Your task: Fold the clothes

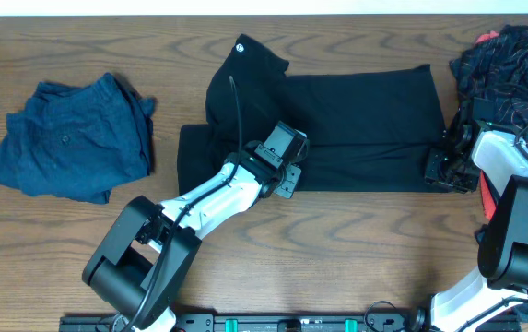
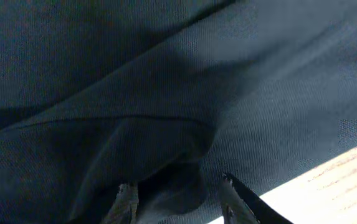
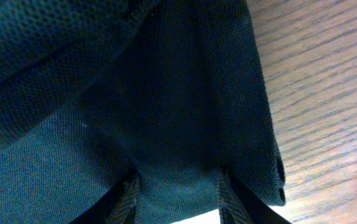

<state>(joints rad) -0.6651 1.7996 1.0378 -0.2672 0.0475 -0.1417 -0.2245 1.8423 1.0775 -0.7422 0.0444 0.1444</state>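
The clothes, a black shirt, lie spread across the middle of the table, with the left part folded over and a small white logo showing near the far edge. My left gripper is at the shirt's near edge. In the left wrist view a bunched fold of fabric sits between the fingers of the left gripper. My right gripper is at the shirt's near right corner. In the right wrist view the cloth lies loose under the right gripper's parted fingers, not pinched.
A crumpled dark blue garment lies at the left. A black garment with thin red lines is heaped at the far right, behind the right arm. Bare wooden table runs along the near side.
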